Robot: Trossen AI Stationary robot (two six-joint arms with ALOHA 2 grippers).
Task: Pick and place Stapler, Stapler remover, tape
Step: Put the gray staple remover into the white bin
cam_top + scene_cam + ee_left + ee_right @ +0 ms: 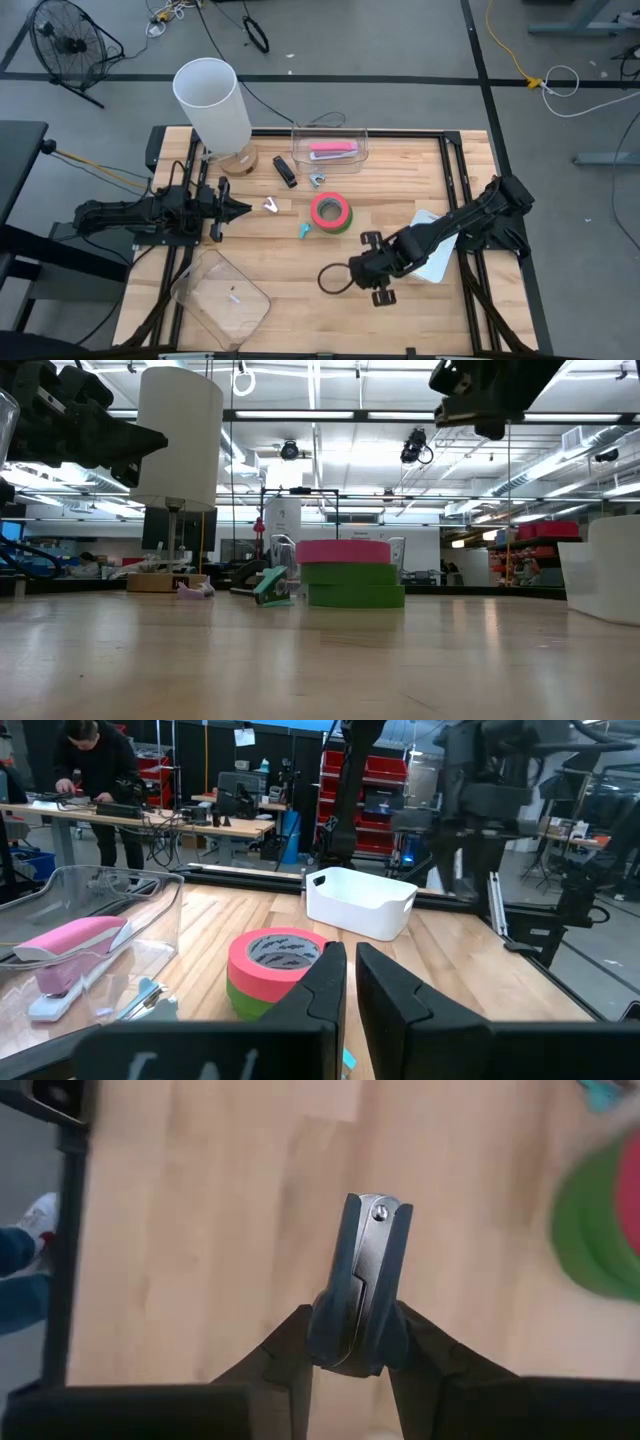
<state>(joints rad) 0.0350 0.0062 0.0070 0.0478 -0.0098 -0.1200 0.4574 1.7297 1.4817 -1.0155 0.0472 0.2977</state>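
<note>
Above the desk (300,290) near its front, the right hand (358,1342) is clamped on a dark staple remover (362,1275); the left hand (349,982), fingers together, waits beside the pink-and-green tape (331,212) stack.

The left arm reaches in from the table's left edge, held level above the wood, its gripper (243,209) with fingers (325,985) pressed nearly together. The right arm stretches from the right side toward the front middle, wrist bent downward, its gripper (360,1335) clamped on a staple remover (365,1270).
</note>
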